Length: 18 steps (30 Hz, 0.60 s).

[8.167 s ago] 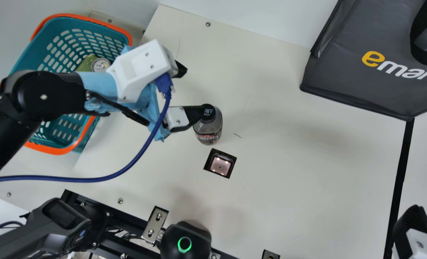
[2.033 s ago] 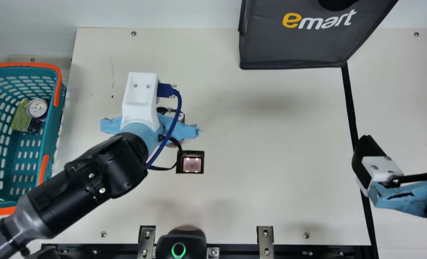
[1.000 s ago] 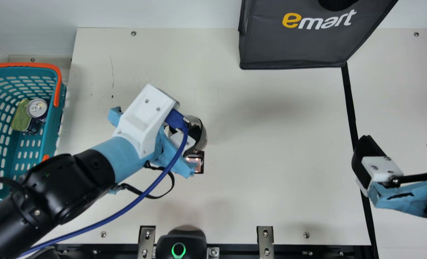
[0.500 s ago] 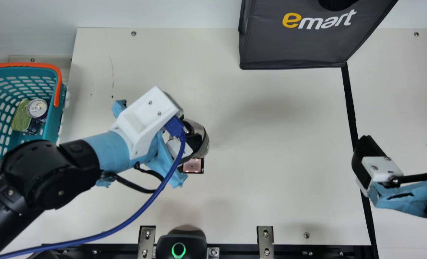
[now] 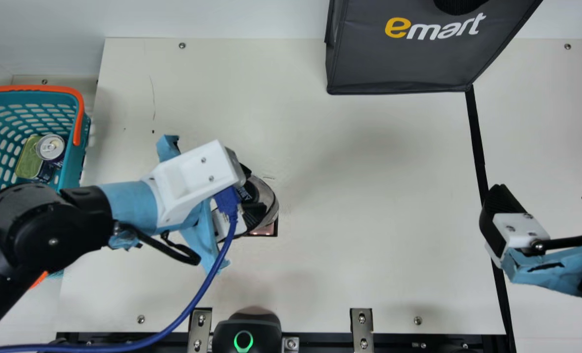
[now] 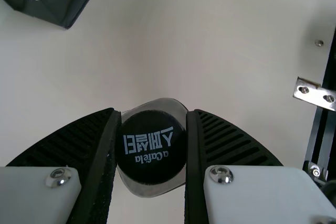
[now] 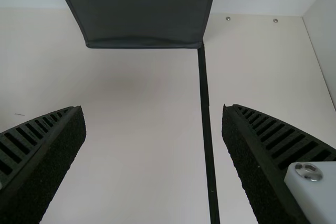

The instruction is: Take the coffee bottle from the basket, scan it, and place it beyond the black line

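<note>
The left pincer (image 5: 250,193) is clasping the coffee bottle (image 5: 270,197) near the scanner (image 5: 264,230); the right pincer (image 5: 545,190) is gaping wide.

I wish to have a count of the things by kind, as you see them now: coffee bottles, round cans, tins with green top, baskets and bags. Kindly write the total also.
Coffee bottle: 1
Round can: 1
Green-topped tin: 1
Basket: 1
Bag: 1
Total: 5
</note>
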### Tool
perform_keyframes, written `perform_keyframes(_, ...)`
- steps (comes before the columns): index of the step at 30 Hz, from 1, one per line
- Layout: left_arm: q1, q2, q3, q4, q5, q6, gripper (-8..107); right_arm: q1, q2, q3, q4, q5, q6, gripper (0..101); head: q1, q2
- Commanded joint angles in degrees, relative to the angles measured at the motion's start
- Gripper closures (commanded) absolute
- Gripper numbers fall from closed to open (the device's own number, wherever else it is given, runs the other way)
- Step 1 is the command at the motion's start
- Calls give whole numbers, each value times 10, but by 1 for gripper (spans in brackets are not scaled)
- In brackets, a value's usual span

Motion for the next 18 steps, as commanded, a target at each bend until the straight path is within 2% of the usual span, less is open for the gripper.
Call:
perform_keyframes(1, 6, -1, 4, -13, 6, 50, 89, 0, 0, 0, 0, 0, 0, 10, -10, 1)
perform_keyframes(18, 16, 4, 13, -62, 24, 160, 89, 0, 0, 0, 0, -1, 0, 10, -10, 1)
